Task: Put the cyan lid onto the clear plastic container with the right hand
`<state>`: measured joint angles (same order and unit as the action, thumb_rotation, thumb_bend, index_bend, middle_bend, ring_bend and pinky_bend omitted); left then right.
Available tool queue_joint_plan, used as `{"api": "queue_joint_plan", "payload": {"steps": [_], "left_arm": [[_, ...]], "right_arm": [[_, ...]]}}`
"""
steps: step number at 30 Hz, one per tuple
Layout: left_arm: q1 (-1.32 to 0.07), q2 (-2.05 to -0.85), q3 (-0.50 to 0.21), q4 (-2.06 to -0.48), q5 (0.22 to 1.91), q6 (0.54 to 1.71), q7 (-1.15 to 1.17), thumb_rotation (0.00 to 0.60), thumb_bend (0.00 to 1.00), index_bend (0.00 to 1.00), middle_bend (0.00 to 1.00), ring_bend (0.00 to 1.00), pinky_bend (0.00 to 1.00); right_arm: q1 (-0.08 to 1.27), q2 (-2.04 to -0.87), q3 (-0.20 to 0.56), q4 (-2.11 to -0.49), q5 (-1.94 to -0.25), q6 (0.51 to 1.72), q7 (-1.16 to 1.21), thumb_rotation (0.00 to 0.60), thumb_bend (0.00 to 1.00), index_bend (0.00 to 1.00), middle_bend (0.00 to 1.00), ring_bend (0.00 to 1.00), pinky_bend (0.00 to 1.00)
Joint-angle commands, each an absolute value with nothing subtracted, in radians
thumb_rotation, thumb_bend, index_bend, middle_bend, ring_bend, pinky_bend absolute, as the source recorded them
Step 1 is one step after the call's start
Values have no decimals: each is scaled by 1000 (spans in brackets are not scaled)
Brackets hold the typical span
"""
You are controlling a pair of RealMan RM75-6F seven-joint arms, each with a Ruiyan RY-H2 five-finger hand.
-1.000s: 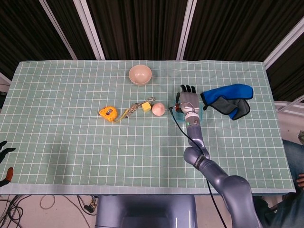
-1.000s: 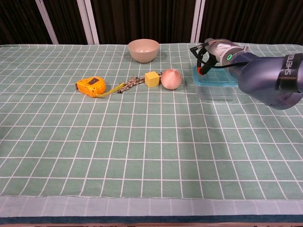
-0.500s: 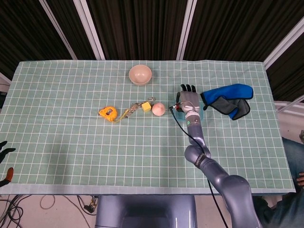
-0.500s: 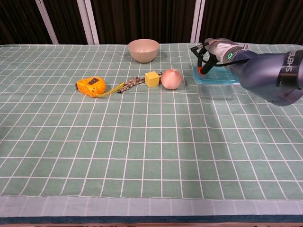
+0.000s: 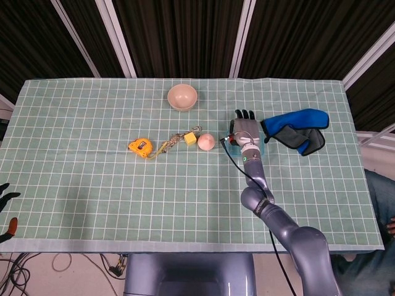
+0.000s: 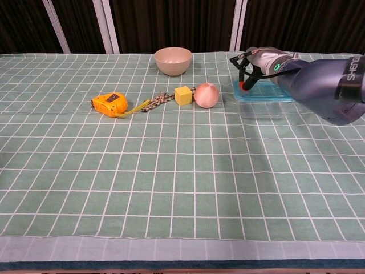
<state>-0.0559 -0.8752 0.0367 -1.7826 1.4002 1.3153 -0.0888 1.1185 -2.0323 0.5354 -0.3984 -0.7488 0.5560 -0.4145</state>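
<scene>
Cyan lid seated on clear plastic container; right hand flat on top, fingers extended, grip unclear.

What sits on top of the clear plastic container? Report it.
The cyan lid lies on the clear plastic container, and the right hand rests over it. The hand and forearm cover much of the lid, so whether it is fully seated cannot be seen.

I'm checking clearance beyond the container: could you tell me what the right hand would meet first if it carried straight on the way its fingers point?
Probably nothing: the right hand points toward the table's far edge over bare tablecloth. The blue mitt lies off to its right.
</scene>
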Motion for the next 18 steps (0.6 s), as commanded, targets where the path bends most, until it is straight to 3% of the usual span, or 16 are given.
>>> {"api": "queue_joint_plan", "payload": {"steps": [1,18], "left_arm": [[-56,-875,37,-1783,1401,1315,-89,600,517,205,0,0,0],[-55,-876,37,-1782,1403,1318,-90,600,517,208,0,0,0]], "right_arm": [[1119,-2029,532,-399,-741,554,-433,600,431,738,126,14,0],[1106,-2015,529,-420,-679,554,-526,600,423,737,119,3,0]]}}
